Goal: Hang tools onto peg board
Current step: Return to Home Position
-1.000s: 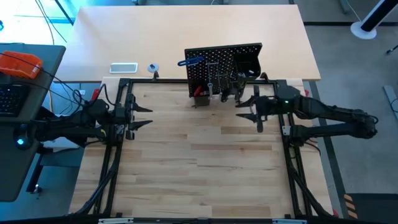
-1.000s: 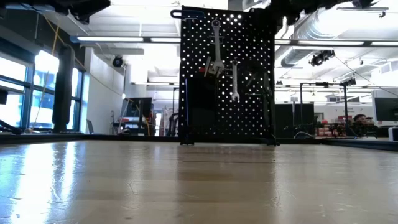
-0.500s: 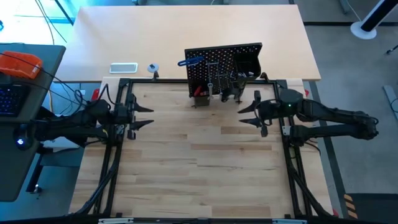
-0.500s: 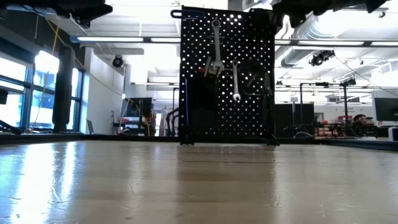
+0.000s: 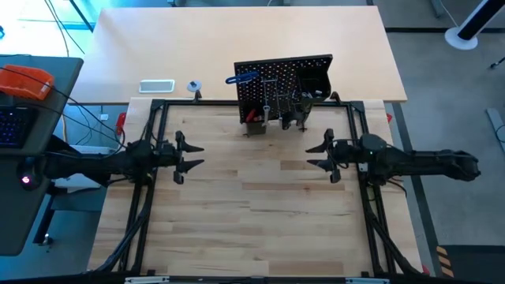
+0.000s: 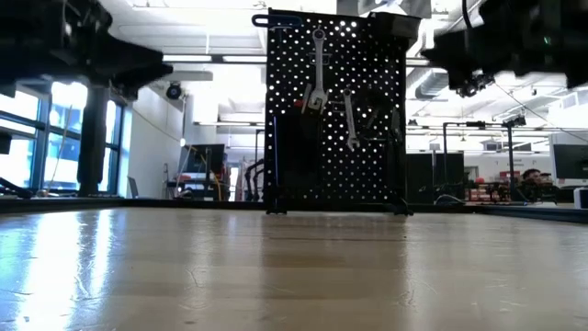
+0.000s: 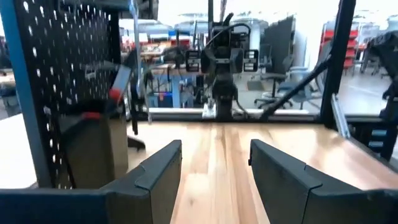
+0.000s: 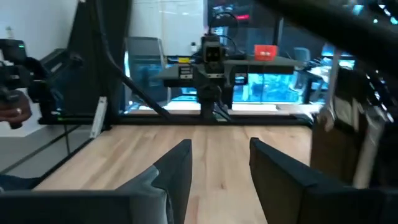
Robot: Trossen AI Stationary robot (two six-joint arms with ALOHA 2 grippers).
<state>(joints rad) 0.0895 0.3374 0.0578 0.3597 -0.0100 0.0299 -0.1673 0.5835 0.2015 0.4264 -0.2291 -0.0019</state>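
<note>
Step in hand, as I judged it: the return to home, with the hanging apparently finished. To do it well, you needed to draw each arm back toward its own side of the table (image 5: 252,221), level and unhurried; you also needed to keep clear of the peg board (image 5: 272,83) so that no finger brushed a hung tool; nothing called for a grip, so empty pincers suited the move.

Task's things: the peg board stood upright at the far edge of the wooden work area, between the two arms; two silver wrenches (image 6: 319,64) hung on its face in the low view; the blue-handled key (image 5: 243,78) sat at its top corner and the black bin (image 5: 316,77) on its other side; the remaining tools on it were too dark to sort.

Pose: your left gripper (image 5: 196,155) and right gripper (image 5: 312,156) faced each other across the table, well apart, both in front of the board and not touching it; the forearms lay about level, raised off the tabletop. Both pincers stood part open, with nothing between the fingers (image 7: 155,171) in either wrist view.
</note>
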